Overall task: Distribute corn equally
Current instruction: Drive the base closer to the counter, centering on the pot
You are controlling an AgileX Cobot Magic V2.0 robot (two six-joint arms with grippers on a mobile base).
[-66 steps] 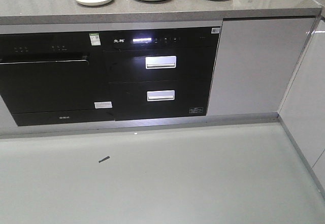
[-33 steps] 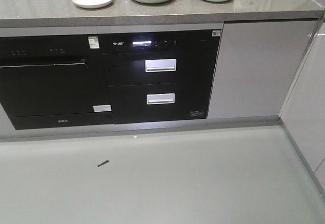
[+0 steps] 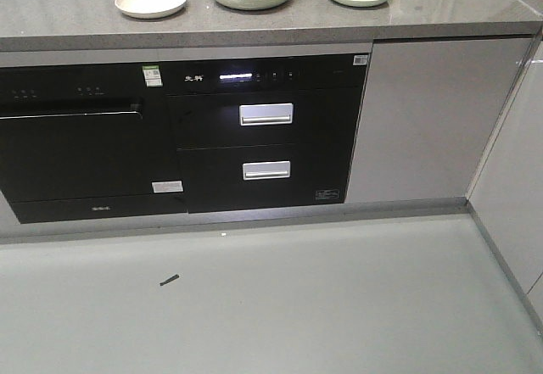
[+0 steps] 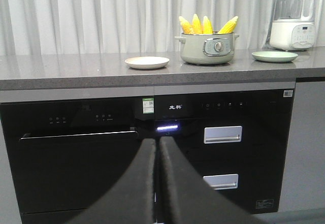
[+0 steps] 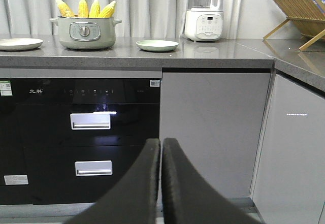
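Counter (image 3: pixel 424 16) lower in front view

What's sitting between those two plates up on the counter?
A pale green pot with four corn cobs standing in it sits between the cream plate and the green plate, clearest in the left wrist view.

On the desk (image 4: pixel 61 74), a pot (image 4: pixel 208 49) stands between a left plate (image 4: pixel 147 62) and a right plate (image 4: pixel 274 56). Corn (image 4: pixel 203 25) stands upright in the pot. A blender (image 4: pixel 294 18) sits behind the right plate. Below the desk, an oven (image 3: pixel 76 153) lies left of two stacked drawers (image 3: pixel 263 141).
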